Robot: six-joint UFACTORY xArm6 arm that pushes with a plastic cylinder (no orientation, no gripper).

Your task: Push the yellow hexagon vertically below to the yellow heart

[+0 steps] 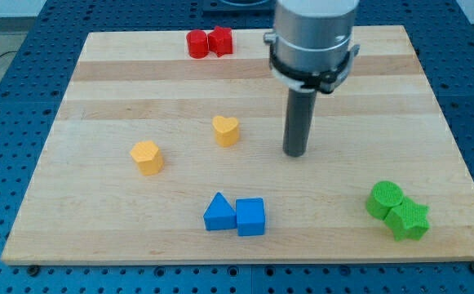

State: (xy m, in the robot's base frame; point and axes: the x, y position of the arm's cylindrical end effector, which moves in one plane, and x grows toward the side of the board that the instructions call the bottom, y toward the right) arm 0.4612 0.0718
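The yellow hexagon (pixel 147 157) lies left of the board's middle. The yellow heart (pixel 226 130) lies up and to the right of it, near the middle. My tip (pixel 294 153) stands on the board to the right of the heart, about a block and a half away, touching no block. The hexagon is far to the tip's left, beyond the heart.
A blue triangle (pixel 219 213) and a blue cube (pixel 250 217) touch each other at the bottom middle. Two red blocks (pixel 209 42) sit together at the top edge. A green cylinder (pixel 384 198) and a green star (pixel 408 220) sit at the bottom right. The wooden board (pixel 98 98) rests on a blue pegboard table.
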